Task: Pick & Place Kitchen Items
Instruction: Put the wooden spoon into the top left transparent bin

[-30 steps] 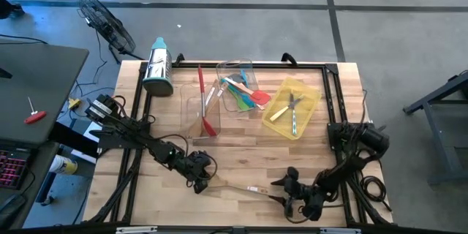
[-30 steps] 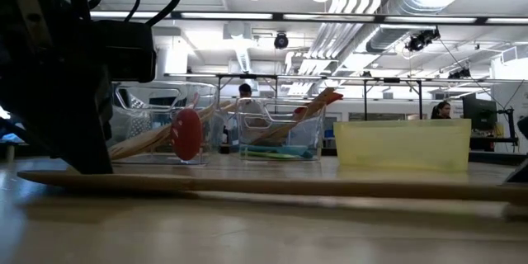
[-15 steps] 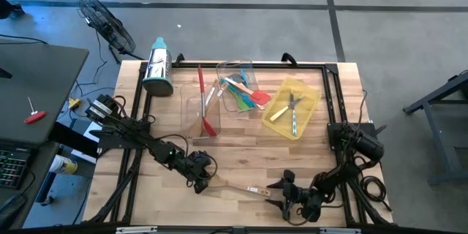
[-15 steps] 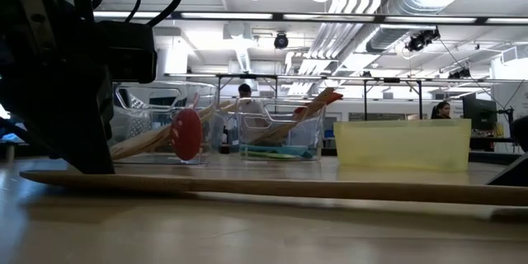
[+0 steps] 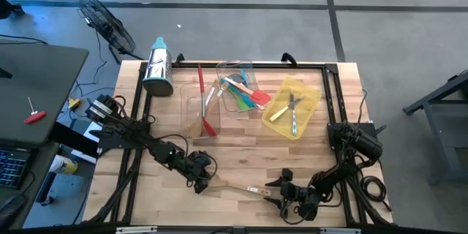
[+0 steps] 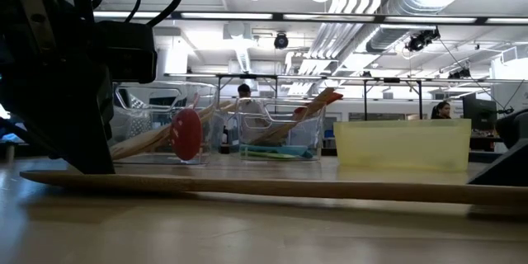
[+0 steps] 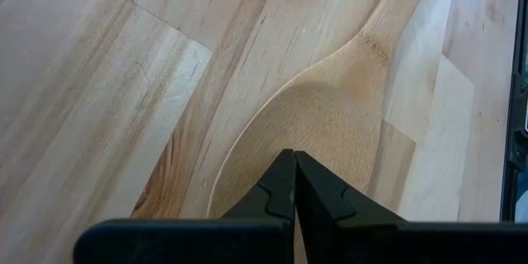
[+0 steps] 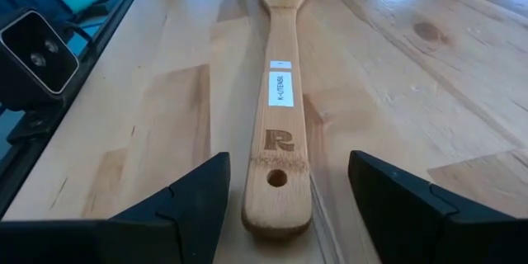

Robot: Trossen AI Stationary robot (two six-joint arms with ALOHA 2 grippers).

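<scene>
A wooden spoon (image 5: 234, 187) lies flat near the table's front edge, its bowl toward the left and its handle toward the right. My left gripper (image 5: 202, 183) is shut, with its tips on the bowl (image 7: 309, 120). My right gripper (image 5: 276, 192) stands open at the handle's free end (image 8: 276, 190). One finger (image 8: 194, 198) is on each side of the handle, and neither touches it. In the low view the spoon (image 6: 272, 188) runs across the table between both arms. My left gripper rests its shut fingertips (image 7: 293, 161) on the hollow face of the spoon's bowl (image 7: 280, 132), near the bowl's free end. The fingers slant down from the table's left. The spoon lies flat on the table.
At the back stand a steel grater with a teal top (image 5: 157, 66), two clear trays (image 5: 191, 106) (image 5: 235, 67) holding spatulas and wooden utensils, and a yellow tray (image 5: 307, 99) with cutlery. A black frame (image 5: 139, 110) edges the table. Bare wood lies between trays and spoon.
My right gripper has edged toward the table's left and sunk a little, so that its open fingers now flank the spoon's handle end. The spoon and my left gripper have kept still.
</scene>
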